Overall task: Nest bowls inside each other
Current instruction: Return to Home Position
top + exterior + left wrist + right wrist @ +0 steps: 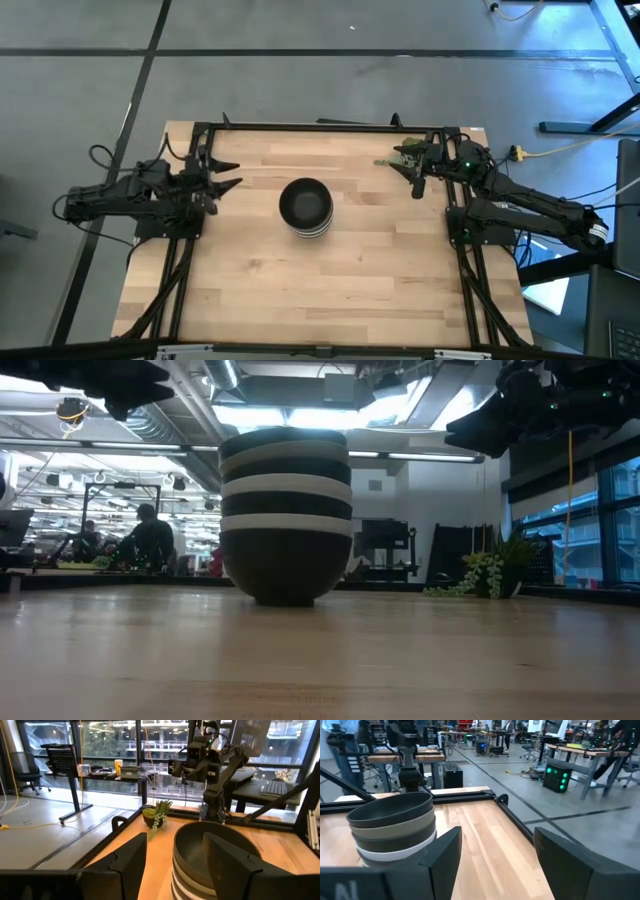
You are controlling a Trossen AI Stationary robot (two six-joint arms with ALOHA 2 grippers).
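Observation:
The bowls [305,207] stand nested in one stack at the table's middle, its bottom bowl resting on the wood. In the low view the stack [286,515] shows black and white bands; a black bowl [390,810] is on top, a grey-green one under it. My left gripper [228,176] hangs open at the table's left, off the stack; its wrist view shows the stack [200,855] ahead of the fingers. My right gripper [412,170] hangs open at the far right, by the plant sprig.
A small green plant sprig [392,159] in a little pot [150,817] sits at the far right near the black frame rail [320,126]. Bare wood lies around the stack. People work at desks in the room beyond [150,535].

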